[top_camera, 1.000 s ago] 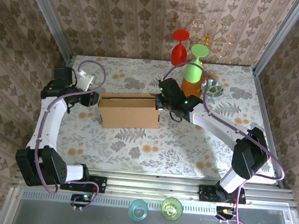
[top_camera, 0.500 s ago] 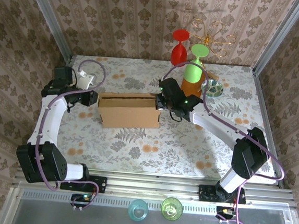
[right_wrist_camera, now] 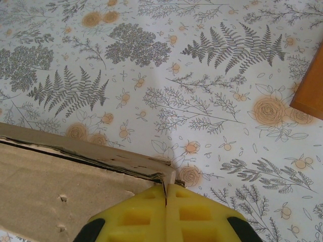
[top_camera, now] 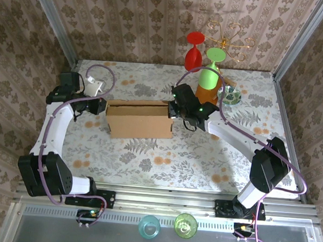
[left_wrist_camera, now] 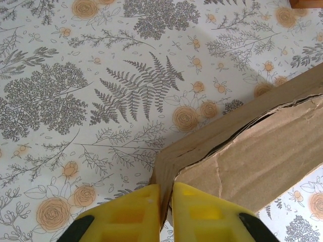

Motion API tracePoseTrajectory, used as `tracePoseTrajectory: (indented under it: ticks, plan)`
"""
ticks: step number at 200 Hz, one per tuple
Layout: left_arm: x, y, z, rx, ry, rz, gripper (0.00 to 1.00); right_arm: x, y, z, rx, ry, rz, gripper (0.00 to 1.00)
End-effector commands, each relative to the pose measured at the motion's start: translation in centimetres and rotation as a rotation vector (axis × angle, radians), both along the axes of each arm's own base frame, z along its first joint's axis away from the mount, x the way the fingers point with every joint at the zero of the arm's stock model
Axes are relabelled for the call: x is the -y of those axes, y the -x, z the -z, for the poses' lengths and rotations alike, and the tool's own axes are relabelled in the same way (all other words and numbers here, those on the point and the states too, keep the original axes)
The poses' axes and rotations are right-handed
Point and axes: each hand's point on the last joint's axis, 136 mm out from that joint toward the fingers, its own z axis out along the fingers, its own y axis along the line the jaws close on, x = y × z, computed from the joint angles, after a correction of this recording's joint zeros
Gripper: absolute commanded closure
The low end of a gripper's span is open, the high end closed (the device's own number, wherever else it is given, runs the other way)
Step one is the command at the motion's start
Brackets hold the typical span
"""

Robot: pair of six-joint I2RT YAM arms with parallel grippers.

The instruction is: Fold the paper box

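Desk point(top_camera: 147, 159), covered with a fern-and-flower print, carries everything except the two near cups. The paper box point(top_camera: 139, 122), plain brown corrugated card, lies at the desk's centre with its long side across my view; I cannot tell what its interior holds. At the far right stand a red goblet point(top_camera: 193, 53) and a green goblet point(top_camera: 209, 74), each with its flat foot uppermost. An orange block point(top_camera: 206, 94) sits at the base of the green one. A teal cup point(top_camera: 149, 226) and a green cup point(top_camera: 185, 225) sit side by side on the ledge in front of my bases. A white bracket is part of my left wrist, and a small patterned dish point(top_camera: 232, 96) lies right of the block. My left fingers point(left_wrist_camera: 156, 194) are still closing on the box's left corner edge, card between them. My right fingers point(right_wrist_camera: 169, 199) are pressed together on the thin edge at its right corner.
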Motion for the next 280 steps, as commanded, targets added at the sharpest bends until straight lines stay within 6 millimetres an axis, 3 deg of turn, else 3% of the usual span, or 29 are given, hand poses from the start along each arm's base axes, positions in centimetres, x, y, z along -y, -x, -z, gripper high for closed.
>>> tracePoseTrajectory:
  ticks: [1,120,280]
  plan:
    - [0.4,0.0,0.0,-0.017,0.012,-0.002,0.85,0.0,1.0,1.9,-0.081,0.032,-0.020,1.00]
    - [1.1,0.5,-0.2,-0.113,0.136,-0.130,0.95,-0.1,0.9,2.1,-0.088,0.028,-0.012,1.00]
    - [0.5,1.8,1.4,-0.166,0.239,-0.253,0.98,0.1,1.1,2.1,-0.090,0.027,-0.004,1.00]
